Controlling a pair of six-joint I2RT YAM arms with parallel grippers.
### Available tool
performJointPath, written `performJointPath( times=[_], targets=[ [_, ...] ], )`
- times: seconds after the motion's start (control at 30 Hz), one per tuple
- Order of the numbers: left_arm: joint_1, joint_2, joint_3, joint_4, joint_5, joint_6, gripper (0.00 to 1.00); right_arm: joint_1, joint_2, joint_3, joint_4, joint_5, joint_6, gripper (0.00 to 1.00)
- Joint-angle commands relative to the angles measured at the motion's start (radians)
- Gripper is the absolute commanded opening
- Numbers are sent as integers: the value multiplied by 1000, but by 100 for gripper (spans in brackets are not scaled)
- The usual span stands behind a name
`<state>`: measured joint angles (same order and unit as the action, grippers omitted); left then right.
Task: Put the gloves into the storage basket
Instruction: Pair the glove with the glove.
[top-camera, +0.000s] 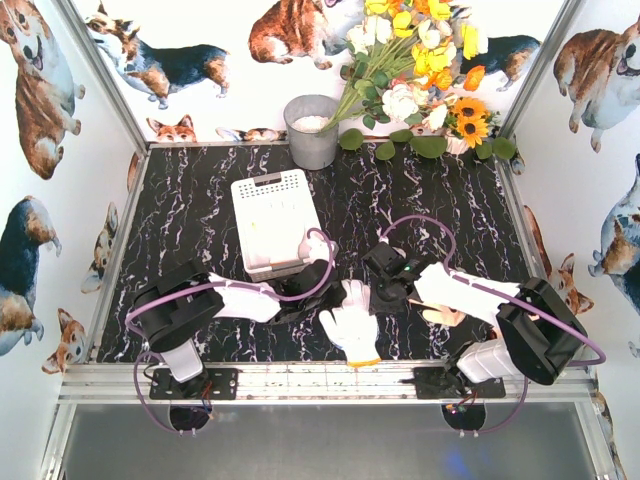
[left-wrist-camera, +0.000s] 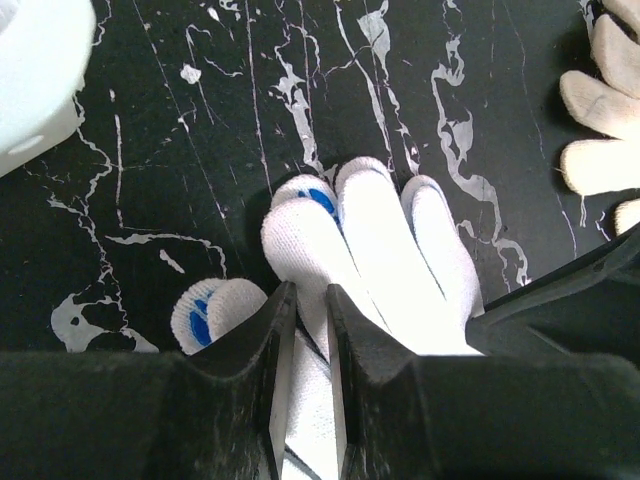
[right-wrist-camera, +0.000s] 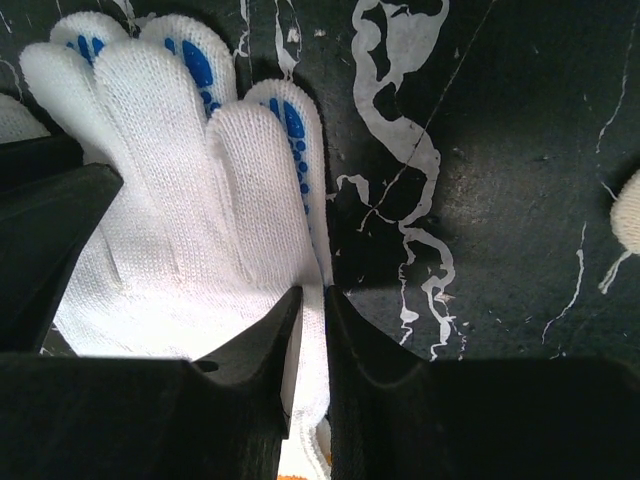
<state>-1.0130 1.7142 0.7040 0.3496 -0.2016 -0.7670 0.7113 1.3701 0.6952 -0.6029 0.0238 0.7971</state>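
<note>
Left gripper (left-wrist-camera: 310, 295): jaws pinched nearly together on a fold of the blue-dotted glove (left-wrist-camera: 385, 250), close to its thumb.
Right gripper (right-wrist-camera: 313, 295): still slightly open around what looks like the same glove's other edge, with knit showing between the jaws.
Glove: flat on the marble table (top-camera: 200, 200), low centre of the overhead view, orange cuff toward the bottom edge.
Storage basket (top-camera: 275, 220): up and left of the glove, nearby, open side up.
Second glove: a beige glove (top-camera: 440, 315) lies under the right arm, untouched.
Risk: two arms on one glove. If they pull apart, I'd expect the thin pinch of knit to slip from one. Drooping fingers could snag the basket's near wall.
Room: bare marble runs between glove and basket. The grey bucket (top-camera: 312, 135) sits well beyond. The wrists crowd each other.
</note>
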Motion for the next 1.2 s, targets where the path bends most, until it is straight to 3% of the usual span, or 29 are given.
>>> performJointPath(
  times=[0.0,0.23,0.4,0.57,0.7,0.93,1.17],
  targets=[
    [7,6,8,-1,4,17,14,-3,-18,-1,3,26,16,19],
    [10,-72,40,-100,-4,43,24,-3,-125,13,-78,-9,22,39],
    [9,-168,94,-206,23,70,36,-3,-239,-29,-159,-81,44,46],
    [-4,-220,70,-257,101,21,41,-3,-349,-111,-162,-233,76,49],
    [-46,-220,60,-254,151,-41,41,-1,-400,-188,-112,-327,125,51],
    [-110,-179,28,-220,199,-123,31,9,-377,-285,36,-421,192,53],
    [-111,-116,-9,-188,233,-156,24,40,-312,-325,111,-410,212,49]
  ],
)
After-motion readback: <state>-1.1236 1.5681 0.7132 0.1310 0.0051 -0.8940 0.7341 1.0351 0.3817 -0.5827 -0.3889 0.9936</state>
